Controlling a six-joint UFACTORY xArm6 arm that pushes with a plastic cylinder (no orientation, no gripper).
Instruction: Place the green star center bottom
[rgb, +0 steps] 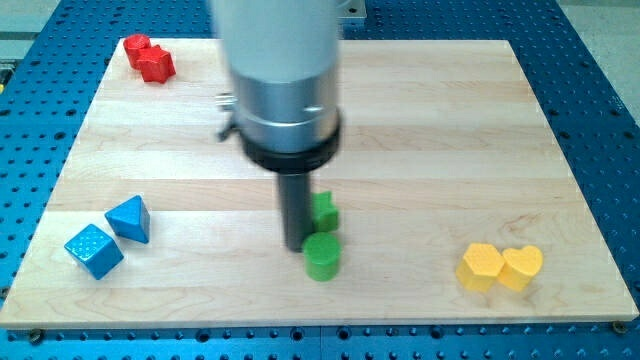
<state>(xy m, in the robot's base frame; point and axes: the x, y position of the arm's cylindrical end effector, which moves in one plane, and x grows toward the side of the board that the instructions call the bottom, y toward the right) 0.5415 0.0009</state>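
My tip rests on the wooden board near the centre bottom. A green block, partly hidden behind the rod, sits just to the tip's right and slightly above; its shape cannot be made out fully. A green cylinder stands just right of and below the tip, close to it. The arm's grey body hangs over the board's middle and hides what lies behind it.
Two red blocks sit together at the top left. A blue block and a blue cube lie at the bottom left. Two yellow blocks touch at the bottom right; the right one is heart-shaped.
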